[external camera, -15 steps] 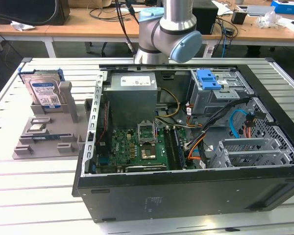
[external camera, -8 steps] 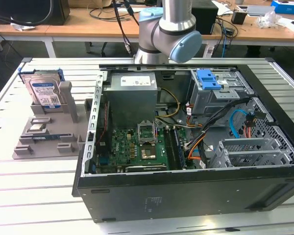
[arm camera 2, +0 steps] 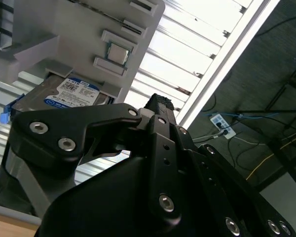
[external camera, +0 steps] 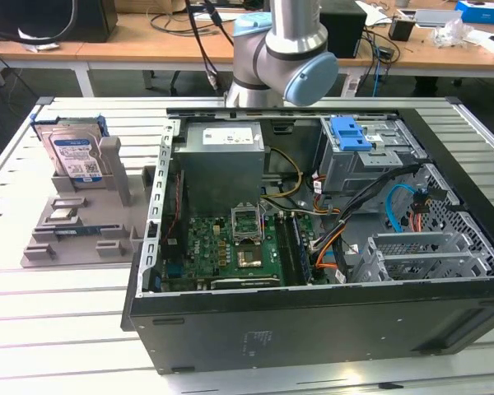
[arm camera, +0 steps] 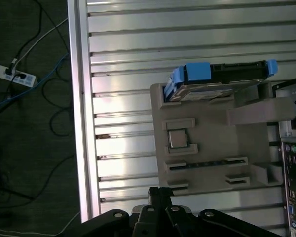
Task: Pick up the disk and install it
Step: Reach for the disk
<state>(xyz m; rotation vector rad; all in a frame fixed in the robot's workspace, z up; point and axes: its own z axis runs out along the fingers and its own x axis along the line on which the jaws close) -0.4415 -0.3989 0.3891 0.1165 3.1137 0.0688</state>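
The disk (external camera: 72,152) is a silver drive with a blue-and-white label and a blue frame. It stands tilted in the back slot of a grey holder (external camera: 74,234) on the exterior view's left, beside the open computer case (external camera: 313,247). Both wrist views also show the disk (arm camera 2: 71,94) (arm camera: 227,74) resting in the holder (arm camera: 207,143). My gripper (arm camera: 160,193) hangs well apart from it, high above the holder's left edge, touching nothing. In the second wrist view the gripper (arm camera 2: 160,103) shows as a black linkage with the disk behind it.
The arm (external camera: 284,49) rises behind the case. Inside the case are a grey box with a white label (external camera: 222,160), a motherboard (external camera: 230,247), cables and a drive cage holding a blue bracket (external camera: 350,133). A small chip (arm camera: 176,138) lies in the holder. The table edge (arm camera: 79,123) drops to a cabled floor.
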